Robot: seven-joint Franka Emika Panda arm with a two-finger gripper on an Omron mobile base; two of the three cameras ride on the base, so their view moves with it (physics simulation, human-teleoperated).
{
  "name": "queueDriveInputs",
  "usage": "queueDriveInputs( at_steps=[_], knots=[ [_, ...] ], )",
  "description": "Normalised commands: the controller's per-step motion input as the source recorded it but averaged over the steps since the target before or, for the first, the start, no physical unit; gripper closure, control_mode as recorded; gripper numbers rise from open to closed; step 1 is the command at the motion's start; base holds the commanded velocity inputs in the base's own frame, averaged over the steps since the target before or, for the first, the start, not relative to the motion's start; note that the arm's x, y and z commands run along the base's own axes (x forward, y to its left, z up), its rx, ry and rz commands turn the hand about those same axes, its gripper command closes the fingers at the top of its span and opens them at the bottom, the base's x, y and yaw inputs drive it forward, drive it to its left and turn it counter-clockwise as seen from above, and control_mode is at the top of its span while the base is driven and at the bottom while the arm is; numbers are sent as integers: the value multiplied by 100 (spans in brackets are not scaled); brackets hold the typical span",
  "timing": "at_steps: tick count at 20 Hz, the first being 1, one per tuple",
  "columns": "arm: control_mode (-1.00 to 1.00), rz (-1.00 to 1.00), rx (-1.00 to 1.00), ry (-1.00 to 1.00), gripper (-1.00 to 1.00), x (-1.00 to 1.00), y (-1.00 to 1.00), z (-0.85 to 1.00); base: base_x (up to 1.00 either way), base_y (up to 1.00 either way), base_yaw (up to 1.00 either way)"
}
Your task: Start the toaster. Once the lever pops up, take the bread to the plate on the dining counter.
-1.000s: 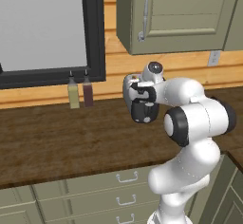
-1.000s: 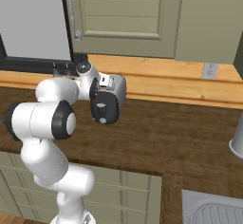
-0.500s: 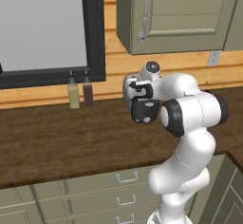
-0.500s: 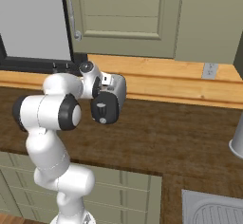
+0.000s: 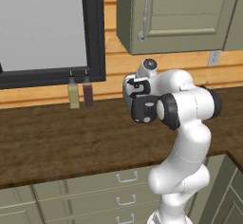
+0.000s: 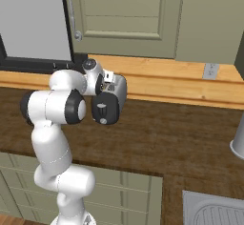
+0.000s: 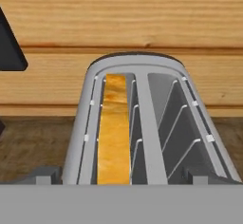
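The bread (image 7: 114, 133) stood on edge in the left slot of the toaster (image 7: 142, 123) as the hand view showed it, browned golden along its top edge, the other slot empty. We judged the slice light, stiff once toasted, but crumbly, best pinched gently across its thin faces just below the exposed top edge. The toaster (image 5: 141, 102) sat on the dark wood worktop (image 5: 57, 142) against the plank wall, its black end panel and round knob (image 6: 103, 111) facing the base. The gripper (image 7: 118, 182) hovered directly above the slots, jaws spread wide and grasping nothing. Compared with a second earlier, the elbow had swung closer to the toaster, while the toaster itself had not shifted.
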Motion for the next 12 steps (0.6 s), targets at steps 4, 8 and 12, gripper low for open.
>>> queueDriveInputs(
  at_steps=[4,8,12],
  knots=[
    [-100,0,-2,-1,-100,22,0,-22,0,0,0],
    [-100,0,-2,-2,-100,20,0,-26,0,0,0],
    [-100,0,-3,-5,100,17,0,-27,0,0,0]
  ],
)
